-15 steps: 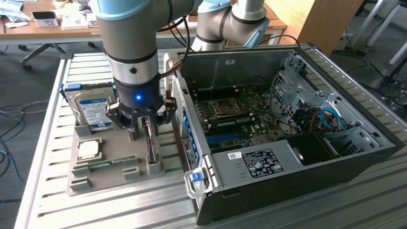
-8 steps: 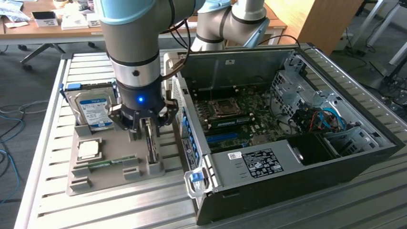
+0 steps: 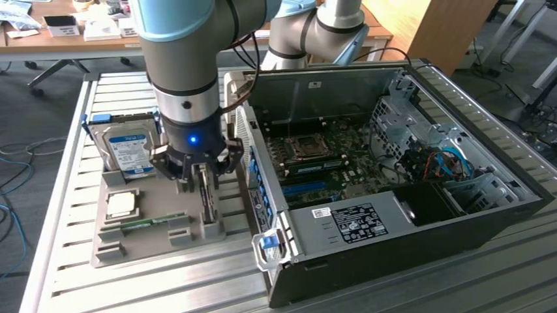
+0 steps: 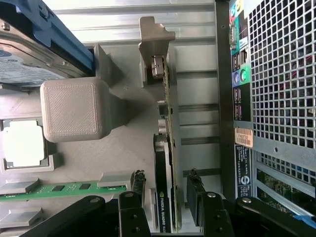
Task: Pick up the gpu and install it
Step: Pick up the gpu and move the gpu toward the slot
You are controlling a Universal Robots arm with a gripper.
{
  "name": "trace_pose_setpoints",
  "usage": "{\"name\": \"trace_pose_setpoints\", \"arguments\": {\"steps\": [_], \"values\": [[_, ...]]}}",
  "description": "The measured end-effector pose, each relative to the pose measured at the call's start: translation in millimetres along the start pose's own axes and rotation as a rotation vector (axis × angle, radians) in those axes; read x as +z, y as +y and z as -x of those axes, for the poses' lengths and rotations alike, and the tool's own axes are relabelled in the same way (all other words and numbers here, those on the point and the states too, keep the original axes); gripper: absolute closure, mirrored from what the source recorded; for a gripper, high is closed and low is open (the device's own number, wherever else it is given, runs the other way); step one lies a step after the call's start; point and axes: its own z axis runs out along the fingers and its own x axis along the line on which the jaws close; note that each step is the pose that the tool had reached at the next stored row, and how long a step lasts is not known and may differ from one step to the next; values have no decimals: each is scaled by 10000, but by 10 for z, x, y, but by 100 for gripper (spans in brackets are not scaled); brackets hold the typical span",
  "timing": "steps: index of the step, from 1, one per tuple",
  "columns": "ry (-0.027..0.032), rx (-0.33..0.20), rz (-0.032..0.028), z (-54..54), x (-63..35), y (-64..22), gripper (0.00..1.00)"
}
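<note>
The jaws stand wide, one finger (image 4: pixel 193 195) on each side of the gpu (image 4: pixel 164 148), and a narrow gap shows between each finger and the card. Nothing is held. The gpu stands on its long edge in a slot of the grey tray (image 3: pixel 148 251), its dark face turned sideways, directly under the arm (image 3: pixel 182 72), which points straight down at it.

On the same tray, a green memory stick (image 4: pixel 59 188) stands on its long edge in its own slot just beside the gpu. Next to that is a cpu (image 3: pixel 122 203) with its silvery top up. Further along, a hard drive (image 3: pixel 130 149) with a blue-white label leans in a blue carrier.

The tray rests on a slatted metal bench (image 3: pixel 174 290). The open computer case (image 3: pixel 418 215) lies just beside it, to the exterior view's right, with its motherboard (image 3: pixel 322 163) facing up and its perforated back panel close to the gpu.
</note>
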Motion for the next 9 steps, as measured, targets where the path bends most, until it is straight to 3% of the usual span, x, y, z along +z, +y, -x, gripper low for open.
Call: {"name": "trace_pose_setpoints", "arguments": {"steps": [9], "values": [[1,1,0,-7,65,55,53]]}}
